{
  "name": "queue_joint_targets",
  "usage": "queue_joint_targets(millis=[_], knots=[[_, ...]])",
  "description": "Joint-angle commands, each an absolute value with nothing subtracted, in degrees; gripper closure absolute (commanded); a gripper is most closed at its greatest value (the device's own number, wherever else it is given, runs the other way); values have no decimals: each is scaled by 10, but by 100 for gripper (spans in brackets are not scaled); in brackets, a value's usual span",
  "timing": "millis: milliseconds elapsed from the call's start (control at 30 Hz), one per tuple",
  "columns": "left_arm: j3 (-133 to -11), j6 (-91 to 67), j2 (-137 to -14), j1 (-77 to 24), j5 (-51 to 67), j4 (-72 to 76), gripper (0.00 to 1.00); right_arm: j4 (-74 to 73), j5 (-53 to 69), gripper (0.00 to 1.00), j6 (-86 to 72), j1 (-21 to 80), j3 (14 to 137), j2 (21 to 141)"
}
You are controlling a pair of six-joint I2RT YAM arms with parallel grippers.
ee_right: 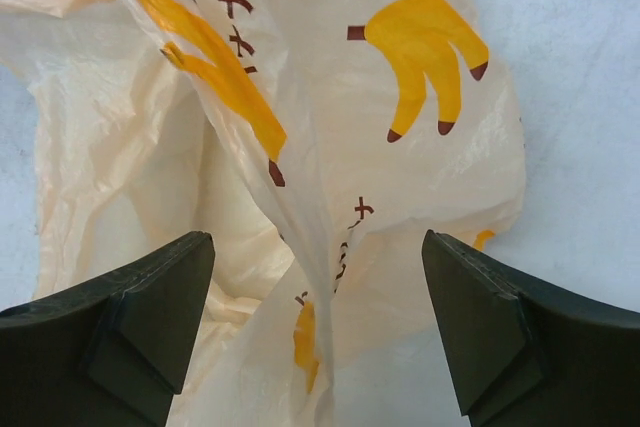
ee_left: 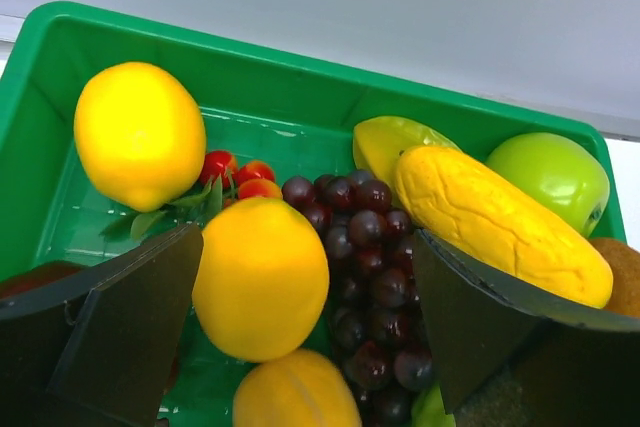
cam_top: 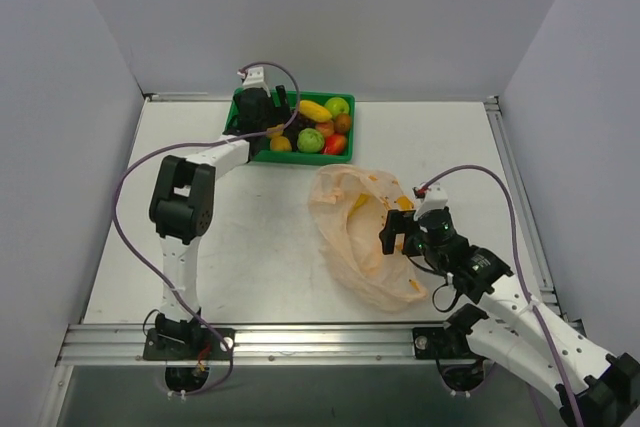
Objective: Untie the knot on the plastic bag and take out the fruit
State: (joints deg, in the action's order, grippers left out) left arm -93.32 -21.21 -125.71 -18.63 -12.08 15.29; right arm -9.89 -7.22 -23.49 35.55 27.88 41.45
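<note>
The plastic bag (cam_top: pixel 365 232) lies slack and crumpled on the table, pale peach with yellow banana prints (ee_right: pixel 420 47). I see no knot in any view. My right gripper (cam_top: pixel 400 234) hovers over the bag, open; a raised fold of the bag (ee_right: pixel 330 247) stands between its fingers, untouched. The fruit lies in the green tray (cam_top: pixel 345 152): lemons (ee_left: pixel 140 132), a yellow banana-like piece (ee_left: pixel 500 222) and a green apple (ee_left: pixel 550 177). My left gripper (cam_top: pixel 275 117) is open over the tray's left part, with a lemon (ee_left: pixel 260 277) and the grapes (ee_left: pixel 370 267) between its fingers, not gripped.
The tray stands at the back middle against the rear wall. Small red cherries (ee_left: pixel 240 172) and a red fruit (cam_top: pixel 334 144) also lie in it. White walls close in the left, back and right sides. A metal rail (cam_top: pixel 300 342) runs along the near edge.
</note>
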Motion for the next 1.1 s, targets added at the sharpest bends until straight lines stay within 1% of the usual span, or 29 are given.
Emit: queue_joint_targets(millis=[0, 33, 100, 133, 233, 333, 533, 633, 667, 767, 833, 967, 1067], knots=[[-898, -202, -1185, -184, -106, 191, 2, -119, -69, 12, -214, 352, 330, 408], [-883, -203, -1155, -186, -104, 190, 3, -123, -69, 9, -201, 352, 347, 409], [-857, -204, -1119, -191, -101, 186, 3, -137, -69, 6, -185, 352, 369, 414], [-830, -204, -1082, -194, -101, 176, 3, -141, -69, 4, -161, 352, 394, 419], [-786, -206, -1006, -214, -104, 146, 3, -165, -72, 0, -126, 350, 435, 450], [-762, -210, -939, -249, -117, 71, 2, -182, -53, 0, -71, 348, 489, 499], [-660, -235, -820, -349, -137, -41, 3, -192, -12, 0, 39, 337, 580, 614], [-604, -269, -775, -391, -136, -69, 3, -193, 48, 0, 91, 329, 622, 674], [-592, -275, -766, -403, -136, -76, 2, -192, 74, 0, 107, 322, 632, 703], [-562, -278, -735, -445, -154, -119, 3, -194, 69, 0, 134, 309, 677, 756], [-537, -289, -714, -461, -145, -131, 2, -193, 93, 0, 148, 297, 702, 793], [-491, -328, -693, -496, -134, -109, 3, -184, 95, 0, 162, 273, 729, 855], [-471, -355, -701, -512, -108, -78, 3, -184, 127, 0, 173, 270, 748, 896]])
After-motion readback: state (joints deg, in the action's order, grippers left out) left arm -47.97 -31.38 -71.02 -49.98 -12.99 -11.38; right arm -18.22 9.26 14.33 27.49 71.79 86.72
